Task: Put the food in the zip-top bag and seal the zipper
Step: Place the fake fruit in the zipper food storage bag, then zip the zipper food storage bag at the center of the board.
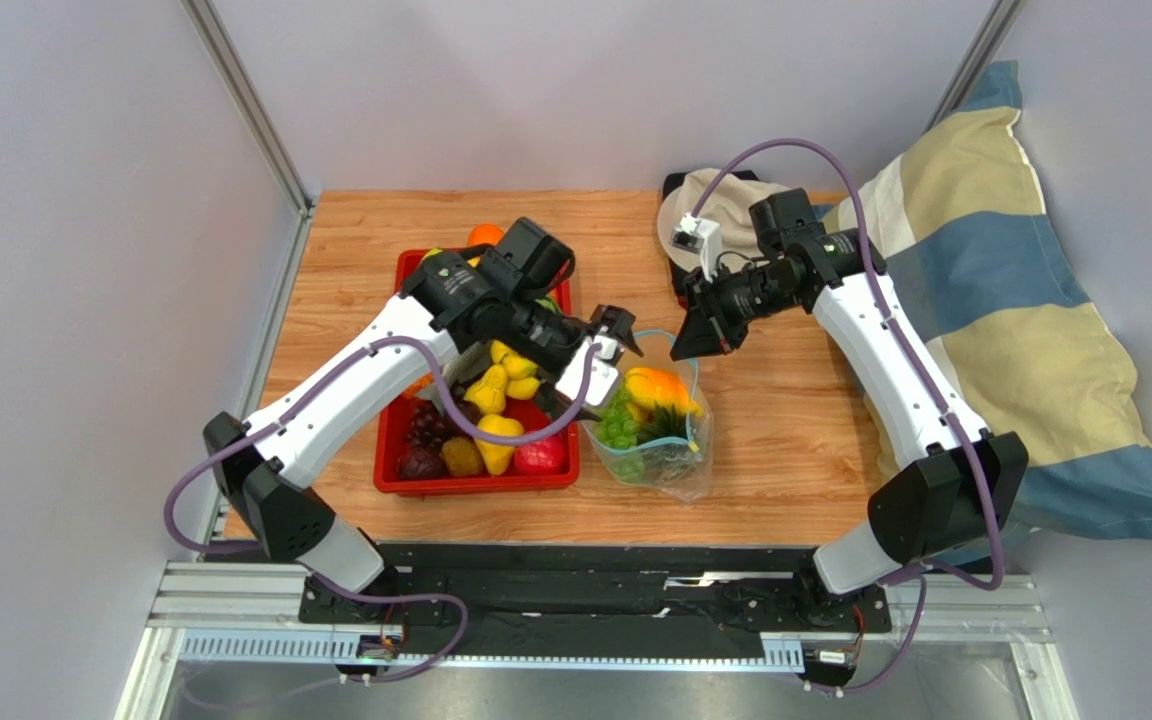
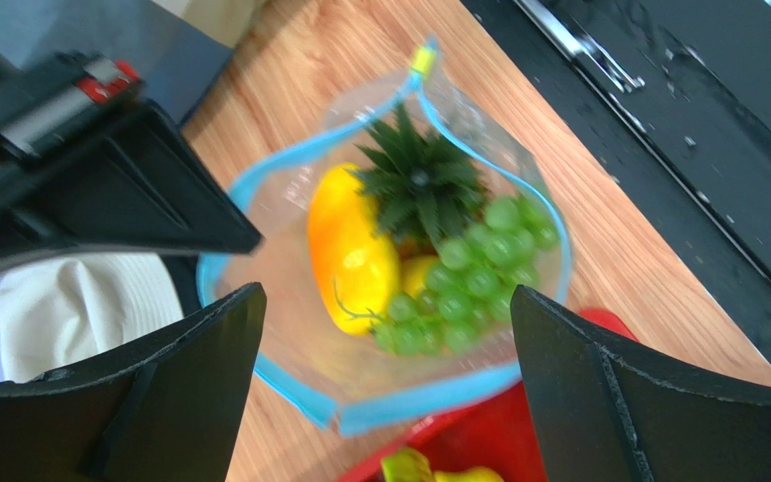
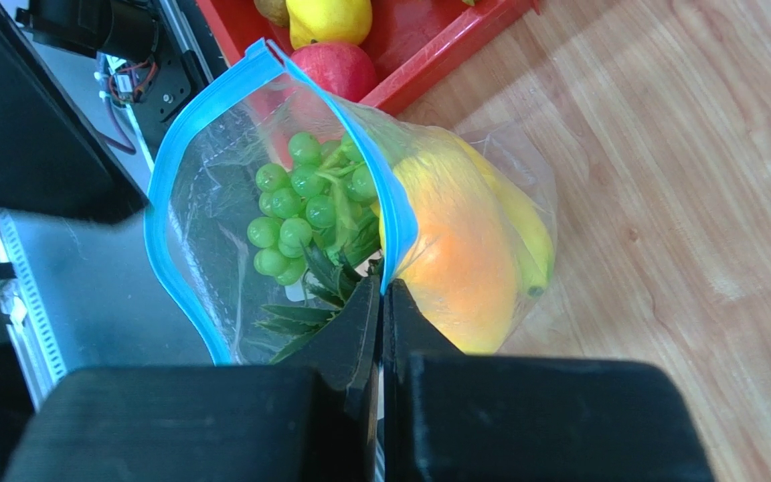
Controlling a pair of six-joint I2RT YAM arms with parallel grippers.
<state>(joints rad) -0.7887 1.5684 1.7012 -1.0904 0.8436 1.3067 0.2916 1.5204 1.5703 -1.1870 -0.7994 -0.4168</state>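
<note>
The clear zip-top bag (image 1: 660,438) stands open on the table just right of the red tray (image 1: 391,465). It holds an orange-yellow mango, a pineapple (image 2: 351,251) with green leaves and green grapes (image 2: 472,279). The blue zipper (image 2: 430,398) rings the open mouth. My right gripper (image 3: 383,287) is shut on the zipper strip (image 3: 396,226) at the bag's far edge and holds it up. My left gripper (image 2: 388,297) is open and empty, hovering over the mouth's far-left corner. More food lies in the tray: a red apple (image 3: 334,68) and a lemon (image 3: 329,18).
The red tray (image 3: 430,50) of toy fruit touches the bag's left side. A white hat on dark cloth (image 1: 683,225) lies at the back. A striped pillow (image 1: 988,300) lies on the right. The black base rail (image 2: 701,131) runs along the near edge.
</note>
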